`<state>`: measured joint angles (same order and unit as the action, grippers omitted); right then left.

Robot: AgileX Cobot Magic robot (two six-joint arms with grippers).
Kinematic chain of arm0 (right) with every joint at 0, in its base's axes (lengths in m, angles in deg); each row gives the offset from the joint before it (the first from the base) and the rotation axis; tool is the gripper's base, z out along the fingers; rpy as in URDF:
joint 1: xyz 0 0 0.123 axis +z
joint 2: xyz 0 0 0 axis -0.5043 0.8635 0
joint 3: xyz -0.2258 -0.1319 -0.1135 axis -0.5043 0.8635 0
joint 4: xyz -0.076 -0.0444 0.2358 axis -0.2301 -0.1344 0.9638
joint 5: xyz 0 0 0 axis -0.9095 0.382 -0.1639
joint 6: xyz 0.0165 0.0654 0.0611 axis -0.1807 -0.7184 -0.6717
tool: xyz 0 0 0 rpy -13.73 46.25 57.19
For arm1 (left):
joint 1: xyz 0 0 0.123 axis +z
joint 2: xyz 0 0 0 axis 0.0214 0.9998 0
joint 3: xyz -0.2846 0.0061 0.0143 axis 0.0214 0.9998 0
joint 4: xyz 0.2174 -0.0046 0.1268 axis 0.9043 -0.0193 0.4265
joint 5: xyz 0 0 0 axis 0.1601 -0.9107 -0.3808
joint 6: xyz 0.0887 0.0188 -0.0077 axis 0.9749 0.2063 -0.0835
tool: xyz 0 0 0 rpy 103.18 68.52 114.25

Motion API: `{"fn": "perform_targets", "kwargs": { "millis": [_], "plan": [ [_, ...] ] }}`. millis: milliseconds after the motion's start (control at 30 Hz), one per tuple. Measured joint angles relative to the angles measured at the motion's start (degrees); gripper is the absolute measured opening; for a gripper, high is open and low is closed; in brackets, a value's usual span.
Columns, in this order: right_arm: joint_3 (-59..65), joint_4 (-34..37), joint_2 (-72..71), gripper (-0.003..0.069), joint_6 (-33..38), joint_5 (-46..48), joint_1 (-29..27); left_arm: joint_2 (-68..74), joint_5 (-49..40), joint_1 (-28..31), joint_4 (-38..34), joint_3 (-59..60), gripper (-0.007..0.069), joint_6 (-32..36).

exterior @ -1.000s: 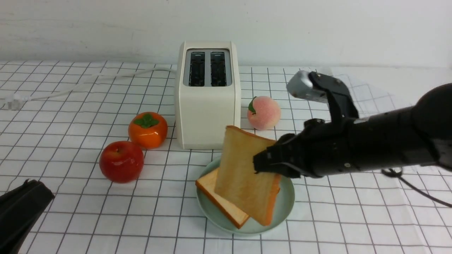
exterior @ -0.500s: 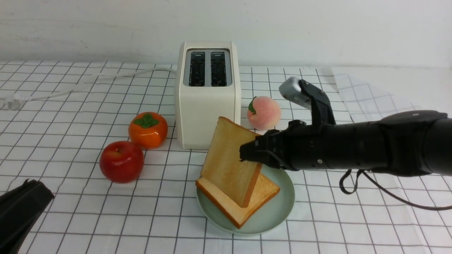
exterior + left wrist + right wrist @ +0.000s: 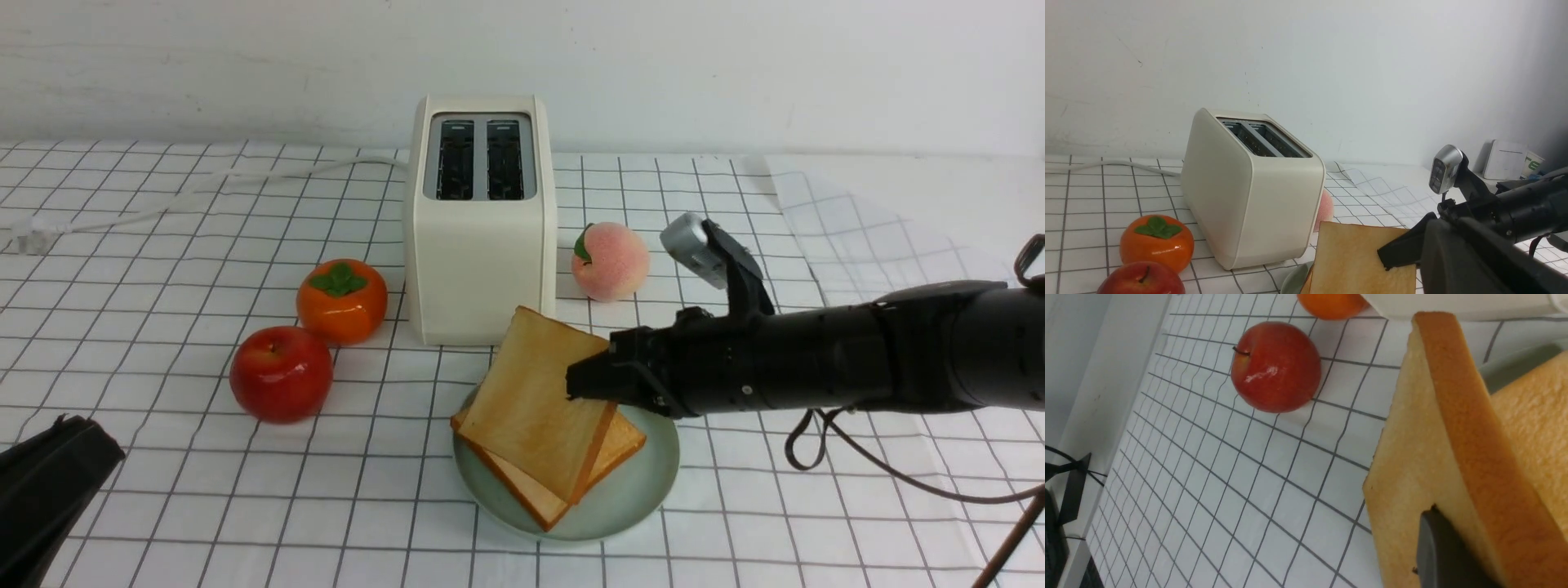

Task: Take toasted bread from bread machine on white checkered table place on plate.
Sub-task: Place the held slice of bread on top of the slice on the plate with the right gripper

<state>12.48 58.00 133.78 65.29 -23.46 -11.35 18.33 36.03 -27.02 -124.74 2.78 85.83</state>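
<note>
Your right fingers (image 3: 589, 380) pinch the upper toast slice (image 3: 531, 404) by one crust edge. It tilts onto the lower slice (image 3: 624, 439) beneath them on the plate (image 3: 653, 478). It looks light, stiff and crumbly, so grip the crust gently.

You face a plain white wall (image 3: 735, 65), faintly scuffed, soft even light, a small white box (image 3: 1502, 159) near its foot.

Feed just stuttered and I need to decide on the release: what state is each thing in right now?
toaster: both slots empty.
plug: unplugged, lying loose.
plate: holds both slices.
bottom toast: flat on the plate.
top toast: tilted, gripped at its raised edge, low edge on the bottom toast.
right pincer: shut on the top toast.
left pincer: off to the side, opening unclear.
</note>
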Motion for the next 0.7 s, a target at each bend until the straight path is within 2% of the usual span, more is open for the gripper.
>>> {"fn": "perform_targets", "kwargs": {
  "millis": [167, 267, 400, 433, 467, 500, 533, 567, 633, 700],
  "plan": [
    [0.0, -0.29, 0.0, 0.0109, 0.12, -1.8, 0.0, 0.0, 0.06, 0.0, 0.0, 0.0, 0.0015, -0.02],
    [0.0, -1.85, 0.0, 0.0165, 0.12, -2.23, 0.0, 0.0, 0.14, 0.0, 0.0, 0.0, 0.0017, -0.02],
    [0.0, -4.44, 0.0, 0.035, 0.12, -3.18, 0.0, 0.0, 0.14, 0.0, 0.0, 0.0, 0.0018, -0.02],
    [0.0, -5.48, 0.0, 0.0421, 0.12, -3.71, 0.0, 0.0, 0.14, 0.0, 0.0, 0.0, 0.0018, -0.02],
    [0.0, -5.92, 0.0, 0.0433, 0.12, -3.77, 0.0, 0.0, 0.14, 0.0, 0.0, 0.0, 0.0018, -0.02],
    [0.0, -7.89, -0.27, 0.0519, 0.06, -4.69, 0.0, 0.0, 0.14, 0.0, 0.0, 0.0, 0.002, -0.02],
    [0.0, -9.73, -0.74, 0.0566, -0.18, -5.35, 0.0, 0.0, 0.14, 0.0, 0.0, 0.0, 0.0021, -0.02],
    [0.0, -10.06, -0.98, 0.0582, -0.24, -5.66, 0.0, 0.0, 0.14, 0.0, 0.0, 0.0, 0.0021, -0.02],
    [0.0, -15.28, -3.53, 0.064, -2.19, -8.56, 0.0, 0.0, 0.14, 0.0, 0.0, 0.0, 0.0022, -0.02],
    [0.0, -19.66, -5.77, 0.0645, -4.54, -10.64, 0.0, 0.0, 0.14, 0.0, 0.0, 0.0, 0.0022, -0.02]
  ]
}}
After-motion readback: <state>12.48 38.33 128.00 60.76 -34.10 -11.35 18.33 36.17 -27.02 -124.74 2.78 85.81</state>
